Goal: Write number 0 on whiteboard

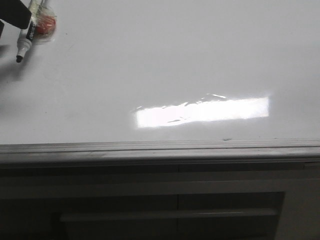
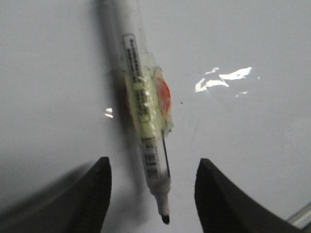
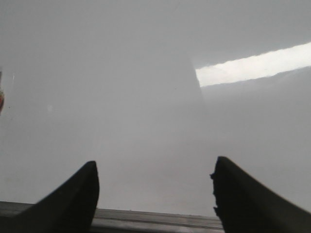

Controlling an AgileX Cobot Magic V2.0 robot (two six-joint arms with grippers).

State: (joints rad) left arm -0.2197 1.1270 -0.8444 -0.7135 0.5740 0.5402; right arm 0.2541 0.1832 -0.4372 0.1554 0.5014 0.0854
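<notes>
Dark, tapered, matte jaws

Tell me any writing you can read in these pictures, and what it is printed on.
Nothing is legible.
White marker pen with black tip: a label strip of small print along its barrel, too blurred to read.
Glossy white whiteboard: no writing or number shows on it.

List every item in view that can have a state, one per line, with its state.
whiteboard: bare, no stroke of the 0 visible, a bright glare patch on it.
marker: uncapped, black tip exposed, taped wad around its middle, lying on the board.
left claw: open, fingers either side of the marker's tip end, not touching it.
right claw: open, holding nothing, over the board near its rail.
cabinet drawer: closed.
</notes>
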